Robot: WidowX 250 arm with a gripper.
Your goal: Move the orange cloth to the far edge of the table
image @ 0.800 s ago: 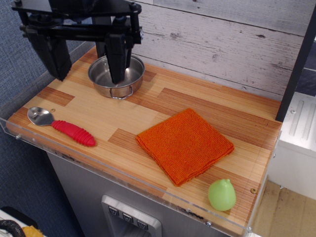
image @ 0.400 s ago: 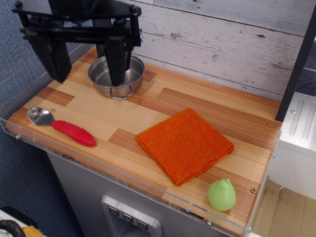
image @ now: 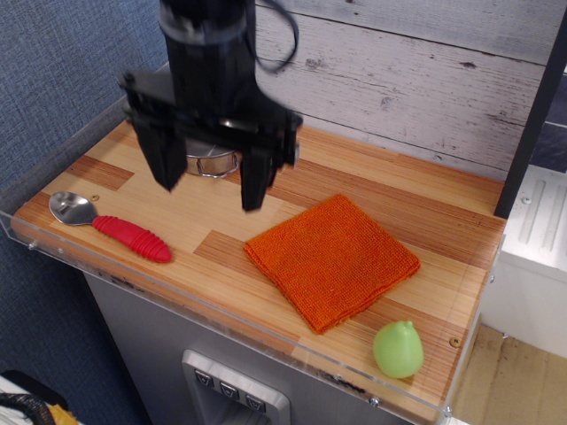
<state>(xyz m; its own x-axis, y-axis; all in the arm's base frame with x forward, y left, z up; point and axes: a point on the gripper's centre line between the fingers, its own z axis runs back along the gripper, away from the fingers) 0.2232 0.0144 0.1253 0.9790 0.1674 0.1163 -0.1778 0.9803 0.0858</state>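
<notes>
Looking down at the table (image: 354, 177), I take the orange cloth (image: 331, 258) as my landmark. It lies flat and folded on the wood, turned so its corners point like a diamond, nearer the front rim than the back wall. Nothing touches it.

My gripper (image: 209, 188) hangs to the left of the cloth and a little behind it, above the boards. Its two black fingers (image: 254, 175) stand spread wide with empty space between them; they hold nothing. The right-hand finger tip is near the cloth's back-left edge but apart from it. The whole arm is somewhat blurred.

A steel pot (image: 211, 162) sits further back-left of the cloth, mostly hidden behind the gripper; only part of its side and handle show.

Far left of the cloth, by the front-left corner, lies a spoon (image: 111, 225) with a red ribbed handle and a metal bowl.

Just in front and right of the cloth, a small green pear-shaped thing (image: 398, 349) rests near the front rim, close to the cloth's front corner but not touching.
</notes>
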